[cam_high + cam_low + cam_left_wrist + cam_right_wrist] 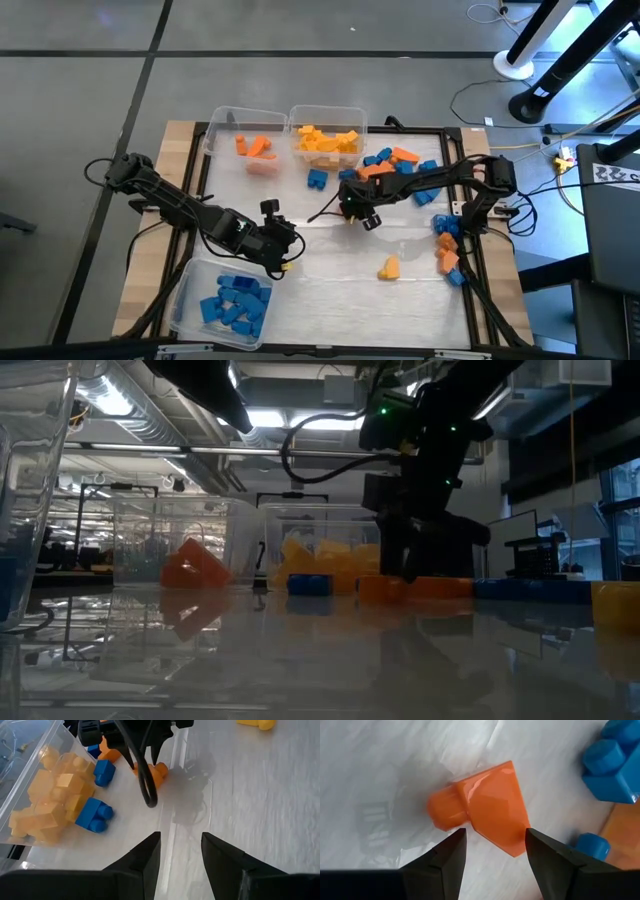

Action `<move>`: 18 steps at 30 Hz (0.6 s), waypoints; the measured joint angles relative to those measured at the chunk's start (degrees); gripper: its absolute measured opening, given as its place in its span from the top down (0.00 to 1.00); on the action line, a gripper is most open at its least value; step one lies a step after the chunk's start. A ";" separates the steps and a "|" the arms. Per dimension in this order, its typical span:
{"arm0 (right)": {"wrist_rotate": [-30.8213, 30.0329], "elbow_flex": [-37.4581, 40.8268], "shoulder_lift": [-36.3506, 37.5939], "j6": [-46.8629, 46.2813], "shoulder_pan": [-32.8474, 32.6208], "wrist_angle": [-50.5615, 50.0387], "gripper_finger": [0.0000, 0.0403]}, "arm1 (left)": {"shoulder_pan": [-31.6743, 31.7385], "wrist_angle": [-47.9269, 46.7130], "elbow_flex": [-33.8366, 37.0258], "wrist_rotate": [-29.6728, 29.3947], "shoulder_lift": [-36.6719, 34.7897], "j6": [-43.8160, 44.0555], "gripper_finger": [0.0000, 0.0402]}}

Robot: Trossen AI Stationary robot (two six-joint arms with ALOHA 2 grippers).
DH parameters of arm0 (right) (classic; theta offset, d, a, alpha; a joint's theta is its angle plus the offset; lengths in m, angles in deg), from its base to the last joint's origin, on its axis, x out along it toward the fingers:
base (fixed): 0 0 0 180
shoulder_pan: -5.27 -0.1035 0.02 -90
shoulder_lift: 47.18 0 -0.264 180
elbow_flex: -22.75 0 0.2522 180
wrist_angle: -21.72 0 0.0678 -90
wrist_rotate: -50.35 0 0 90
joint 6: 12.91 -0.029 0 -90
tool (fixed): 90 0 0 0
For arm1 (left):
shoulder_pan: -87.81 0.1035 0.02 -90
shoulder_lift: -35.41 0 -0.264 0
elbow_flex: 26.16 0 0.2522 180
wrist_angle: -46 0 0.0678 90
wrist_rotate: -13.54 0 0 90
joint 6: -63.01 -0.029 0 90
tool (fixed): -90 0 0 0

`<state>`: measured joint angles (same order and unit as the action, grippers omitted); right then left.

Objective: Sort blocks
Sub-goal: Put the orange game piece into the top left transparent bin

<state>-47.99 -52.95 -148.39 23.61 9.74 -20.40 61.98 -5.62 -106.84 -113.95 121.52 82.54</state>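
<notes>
The right tool [495, 852] hangs near the counter's [330, 290] middle, fingers spread, straddling a small orange plastic brick [487, 812] lying flat on the counter just ahead of the fingertips, not yet pinched. The left tool [181, 852], also spread and holding nothing, waits beside the clear bin of blue bricks [222, 300] near the front-left corner.

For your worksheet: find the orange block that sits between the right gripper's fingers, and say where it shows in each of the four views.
High view: orange block at centre, mostly hidden under the right gripper.
Low view: right of centre on the table, below the gripper.
Left wrist view: upper middle, behind the dark fingers of the other arm.
Right wrist view: centre, between the open fingers.
Shared landmark: the bin of yellow blocks.
</notes>
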 joint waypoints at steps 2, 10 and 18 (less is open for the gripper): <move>0.02 0.00 0.02 1.20 0.00 0.00 0.50 | 0.00 0.00 0.00 0.00 0.00 0.00 0.67; -0.85 0.00 0.02 9.17 0.02 0.26 0.50 | 0.00 0.00 0.00 0.00 0.00 0.00 0.67; -2.04 -0.04 0.09 15.39 0.09 3.25 0.50 | 0.00 0.00 0.00 0.00 0.00 0.00 0.67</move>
<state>-50.03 -52.99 -148.30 39.00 9.83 -17.15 61.98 -5.62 -106.84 -113.95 121.52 82.54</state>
